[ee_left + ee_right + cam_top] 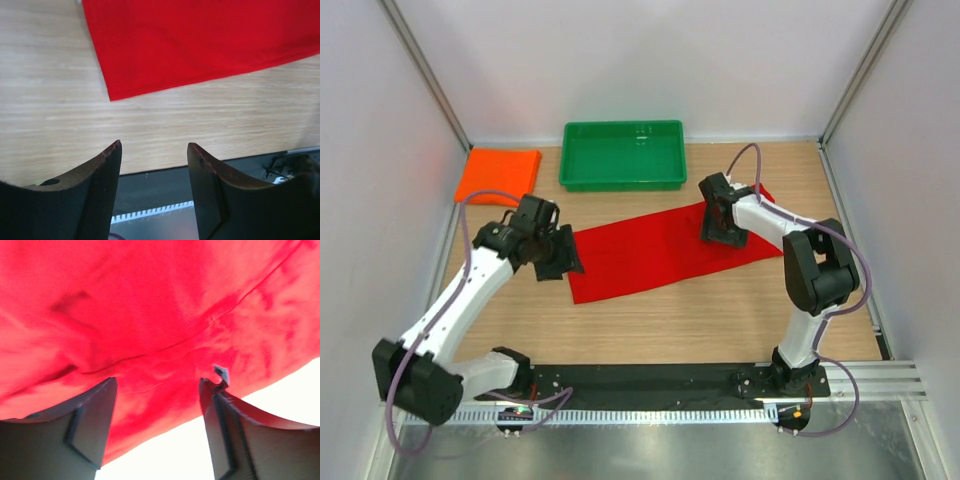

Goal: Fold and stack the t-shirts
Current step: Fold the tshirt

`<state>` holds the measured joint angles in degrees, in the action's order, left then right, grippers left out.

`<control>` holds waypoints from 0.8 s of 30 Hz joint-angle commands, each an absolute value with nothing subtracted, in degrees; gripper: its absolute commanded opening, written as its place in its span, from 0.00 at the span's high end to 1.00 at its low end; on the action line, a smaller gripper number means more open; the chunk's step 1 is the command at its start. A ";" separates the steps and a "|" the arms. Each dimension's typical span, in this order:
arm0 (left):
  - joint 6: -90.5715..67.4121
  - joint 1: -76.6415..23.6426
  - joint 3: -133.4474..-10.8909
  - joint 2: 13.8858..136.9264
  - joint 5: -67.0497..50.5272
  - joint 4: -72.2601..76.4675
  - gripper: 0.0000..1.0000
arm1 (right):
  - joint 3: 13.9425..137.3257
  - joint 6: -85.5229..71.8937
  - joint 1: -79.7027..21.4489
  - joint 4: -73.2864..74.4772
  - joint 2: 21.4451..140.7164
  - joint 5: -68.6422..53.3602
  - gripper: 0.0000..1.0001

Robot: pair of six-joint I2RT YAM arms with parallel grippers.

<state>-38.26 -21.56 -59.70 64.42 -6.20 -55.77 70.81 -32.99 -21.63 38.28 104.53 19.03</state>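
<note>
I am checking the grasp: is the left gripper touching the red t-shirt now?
Apart. The left wrist view shows the left gripper open and empty, with bare table between its fingertips and the red t-shirt.

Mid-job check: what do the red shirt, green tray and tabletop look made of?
The red t-shirt looks like soft matte cloth: it creases and shows a stitched seam. The green tray is probably moulded plastic, smooth with a rounded rim. The tabletop is light wood or wood-look laminate, with straight grain lines.
</note>
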 commanded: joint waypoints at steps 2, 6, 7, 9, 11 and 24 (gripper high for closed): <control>-28.84 -24.42 -69.33 76.52 -4.49 -53.52 0.42 | 77.78 -40.76 -20.23 43.58 100.72 21.88 0.23; -24.18 -25.75 -74.96 86.82 -4.30 -52.03 0.41 | 80.32 -49.56 -18.20 45.26 102.21 23.55 0.22; -22.34 -25.84 -76.97 90.75 -5.09 -51.94 0.41 | 80.77 -51.31 -17.93 45.52 102.74 24.16 0.21; -21.01 -26.28 -78.39 94.29 -5.10 -51.59 0.41 | 82.26 -52.47 -17.40 46.14 104.23 25.48 0.21; -20.13 -26.45 -79.10 98.41 -4.05 -50.20 0.41 | 82.96 -52.65 -17.05 46.06 105.38 26.36 0.20; -27.06 -28.47 -74.89 110.74 2.46 -49.48 0.41 | 89.11 -41.42 -11.78 41.76 117.50 24.52 0.20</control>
